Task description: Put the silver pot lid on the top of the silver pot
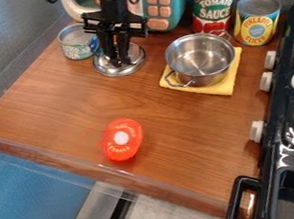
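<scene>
So the shiny silver round pot lid (136, 58) is lying on the brown wood-grain counter (62, 112), over toward the back and left of the pot. The black two-finger gripper (122, 63) hangs straight down right over the middle of it – can't tell from here if it's spread or actually pinching the knob, sorry.

The silver metal pot (201, 59) sits upright and uncovered on a folded yellow cloth (224, 86), with one wire loop handle at its front left and another at its back right. The lid and pot are near each other but apart, so the lid's not on it.

Behind the pot there's a tall red and green can (214, 2), with a yellow and blue can (257, 20) just beside it. A short open tin with a blue-green pattern (76, 45) is just left of the lid, and a teal toy appliance with peach buttons (175, 2) stands at the back.

Closer to the front edge is a red oval thing with a white spot (123, 147). Black stove (291, 139) with white knobs runs down the right side.
</scene>
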